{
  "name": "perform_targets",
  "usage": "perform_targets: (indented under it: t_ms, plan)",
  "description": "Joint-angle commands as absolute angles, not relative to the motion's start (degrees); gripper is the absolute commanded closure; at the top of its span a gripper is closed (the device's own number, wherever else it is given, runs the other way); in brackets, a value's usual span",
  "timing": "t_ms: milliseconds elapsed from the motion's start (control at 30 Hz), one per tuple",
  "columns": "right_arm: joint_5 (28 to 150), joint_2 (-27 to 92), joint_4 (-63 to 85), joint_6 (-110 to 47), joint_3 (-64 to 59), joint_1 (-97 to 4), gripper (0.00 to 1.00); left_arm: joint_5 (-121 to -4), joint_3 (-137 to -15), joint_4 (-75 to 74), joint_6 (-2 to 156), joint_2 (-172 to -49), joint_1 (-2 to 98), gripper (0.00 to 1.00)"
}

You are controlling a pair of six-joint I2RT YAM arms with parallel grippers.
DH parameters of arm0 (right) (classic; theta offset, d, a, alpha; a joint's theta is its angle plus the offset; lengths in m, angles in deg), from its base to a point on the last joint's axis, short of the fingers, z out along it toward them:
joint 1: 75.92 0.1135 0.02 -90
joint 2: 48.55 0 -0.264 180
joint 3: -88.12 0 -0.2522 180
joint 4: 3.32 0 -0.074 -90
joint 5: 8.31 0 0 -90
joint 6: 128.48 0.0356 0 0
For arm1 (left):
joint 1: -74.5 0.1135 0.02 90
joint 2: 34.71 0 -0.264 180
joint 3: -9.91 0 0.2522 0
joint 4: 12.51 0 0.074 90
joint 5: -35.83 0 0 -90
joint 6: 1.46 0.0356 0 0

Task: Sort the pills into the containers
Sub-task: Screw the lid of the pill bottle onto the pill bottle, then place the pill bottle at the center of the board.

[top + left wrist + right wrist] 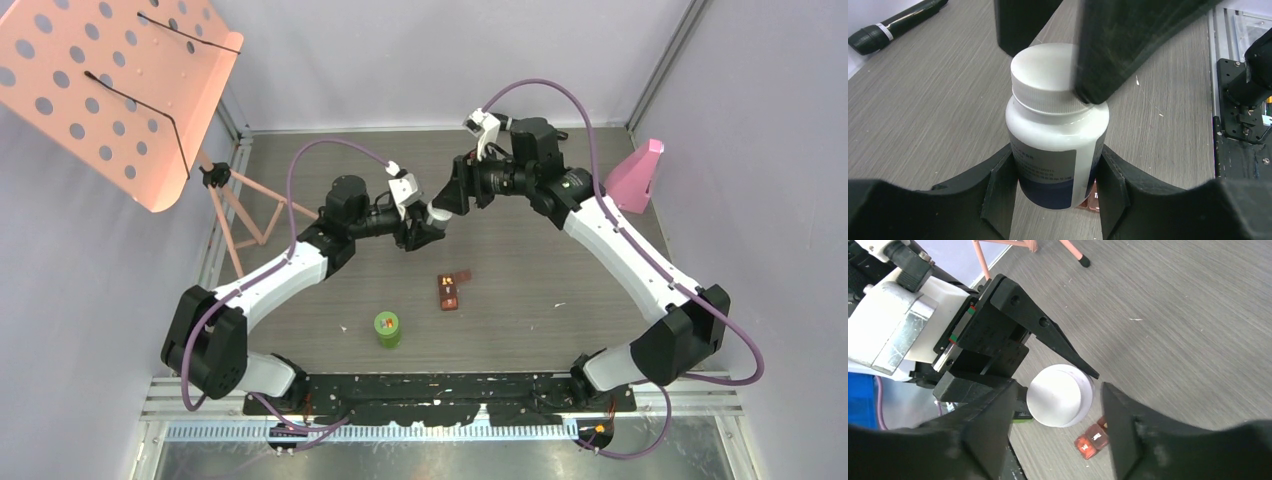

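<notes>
The white bottle (1055,130), with a white cap and a blue-banded label, is held upright above the table with my left gripper (1055,172) shut on its lower body. My right gripper (1058,395) is open and straddles the cap (1060,395) from above. A narrow gap shows on each side of the cap. In the top view both grippers meet at the bottle (437,212) mid-table. The brown case (452,290) lies open on the table below them, and the green-lidded bottle (387,328) stands nearer the front. No loose pills show.
A black microphone (893,25) lies on the table at the edge of the left wrist view. A pink perforated music stand (110,90) rises at the back left. A pink wedge-shaped object (637,175) sits at the back right.
</notes>
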State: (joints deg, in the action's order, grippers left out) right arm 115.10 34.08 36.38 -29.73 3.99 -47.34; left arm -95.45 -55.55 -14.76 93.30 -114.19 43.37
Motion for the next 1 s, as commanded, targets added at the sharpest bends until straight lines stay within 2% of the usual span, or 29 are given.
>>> perform_targets:
  t_ms: [0, 67, 133, 200, 367, 467, 500, 567, 667, 767, 800, 833, 867, 900, 933, 967]
  plan:
    - [114.7, 32.5, 32.1, -27.2, 2.0, -46.4, 0.18, -96.3, -57.2, -17.5, 93.6, -112.7, 43.4, 1.00]
    - [113.9, 31.7, 31.8, -26.9, 1.6, -46.4, 0.12, -96.3, -57.2, -17.3, 93.8, -112.6, 43.4, 1.00]
    - [114.6, 32.0, 32.2, -27.1, 2.0, -46.4, 0.13, -96.3, -57.2, -17.3, 93.9, -112.7, 43.4, 1.00]
    - [115.2, 32.6, 33.1, -27.9, 2.6, -46.3, 0.21, -96.4, -57.4, -17.3, 93.8, -112.8, 43.4, 1.00]
    - [114.2, 33.8, 35.3, -29.7, 3.7, -45.7, 0.53, -96.2, -57.9, -17.2, 93.9, -113.1, 43.4, 1.00]
    - [109.0, 34.4, 36.5, -29.6, 4.8, -43.5, 0.64, -95.1, -58.6, -16.7, 93.9, -113.5, 43.4, 1.00]
    - [107.3, 34.6, 37.0, -28.8, 5.0, -42.9, 0.70, -94.5, -58.9, -16.4, 93.8, -113.8, 43.4, 1.00]
    - [95.3, 34.5, 37.1, -25.2, 5.0, -40.9, 0.82, -93.1, -59.2, -16.1, 94.1, -114.2, 43.4, 1.00]
    - [81.6, 33.0, 35.7, -15.3, 2.3, -38.2, 0.93, -89.9, -59.2, -15.7, 94.8, -114.4, 43.4, 1.00]
    - [69.4, 31.5, 35.0, -10.8, 1.7, -35.8, 0.95, -86.1, -57.9, -16.3, 95.4, -113.5, 43.4, 1.00]
    - [68.5, 31.8, 35.8, -9.8, 3.2, -35.6, 0.93, -85.2, -57.4, -17.4, 95.6, -113.1, 43.4, 1.00]
    - [68.3, 32.6, 37.1, -9.6, 4.0, -35.5, 0.88, -84.5, -57.1, -17.8, 95.6, -112.8, 43.4, 1.00]
    - [68.8, 33.1, 38.5, -10.1, 5.6, -35.5, 0.63, -84.2, -57.0, -17.9, 95.6, -112.7, 43.4, 1.00]
    - [70.6, 33.9, 39.1, -10.4, 6.3, -35.5, 0.50, -84.0, -57.1, -17.8, 95.7, -112.7, 43.4, 1.00]
    - [72.2, 34.2, 39.5, -11.5, 7.2, -35.5, 0.28, -83.9, -57.1, -17.9, 95.6, -112.6, 43.4, 1.00]
    - [75.4, 34.7, 39.6, -12.0, 7.5, -35.6, 0.21, -83.8, -57.1, -18.1, 95.4, -112.6, 43.4, 1.00]
